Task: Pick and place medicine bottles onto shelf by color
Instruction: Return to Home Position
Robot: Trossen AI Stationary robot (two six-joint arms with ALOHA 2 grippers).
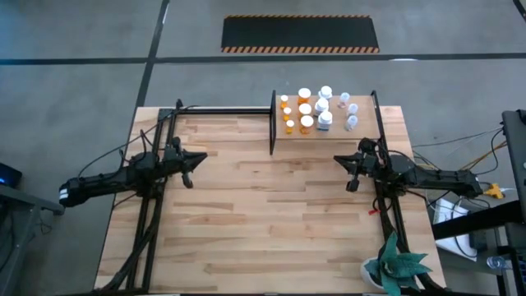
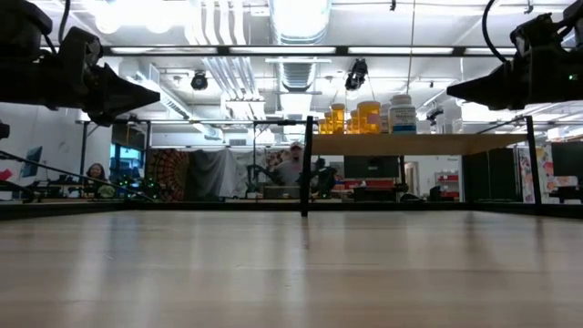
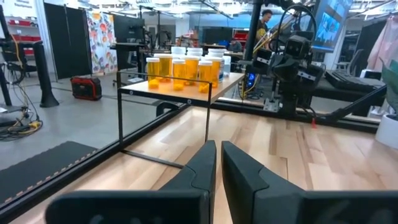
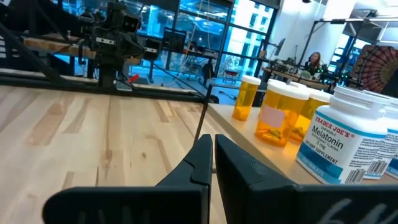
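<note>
While bottles (image 1: 306, 108) fill the shelf (image 1: 329, 141), left fingers (image 3: 199, 165) and right fingers (image 4: 200, 158) hover closed

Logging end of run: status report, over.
Left gripper shut, empty, over table left side. Right gripper shut, empty, near shelf. Medicine bottles on shelf, orange left, white right. Nothing blocking.

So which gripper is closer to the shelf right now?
Right. The right gripper hovers just off the shelf's near edge, toward its right end; the left gripper is well away, beyond the shelf's left end.
</note>
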